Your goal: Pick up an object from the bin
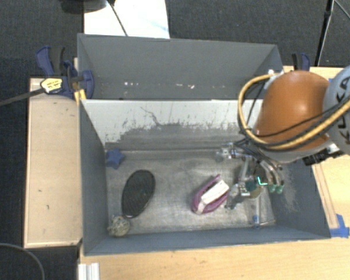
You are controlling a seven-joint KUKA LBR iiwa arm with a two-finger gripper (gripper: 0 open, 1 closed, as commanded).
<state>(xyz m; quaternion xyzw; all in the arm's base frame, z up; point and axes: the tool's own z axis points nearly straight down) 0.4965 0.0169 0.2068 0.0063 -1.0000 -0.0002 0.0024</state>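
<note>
1. Your arm reaches in from the right. Its orange cover (294,112), with black and yellow cables looped round it, hangs over the right half of the grey metal bin (175,69).
2. Below that cover the jaws are down low, close to the bin floor and right of its middle.
3. The metal parts there overlap one another in your view, so you cannot tell whether the jaws are apart or together. Nothing can be seen between them.
4. The nearest thing is a purple and white object (210,196), lying aslant on the floor just left of the jaws. A white block sits on its purple body.
5. Its upper right end comes right up beside the jaws. It may be touching them, but the view is too cluttered at that spot to be sure.
6. A flat black oval object (138,192) with a finely textured face lies in the left half of the floor, well apart from the jaws.
7. A small grey-green lump (119,226) sits in the near left corner, just below the black oval.
8. A small blue scrap (114,157) lies against the left wall, towards the back.
9. A tiny blue piece (255,219) lies near the front wall, just below the jaws.
</note>
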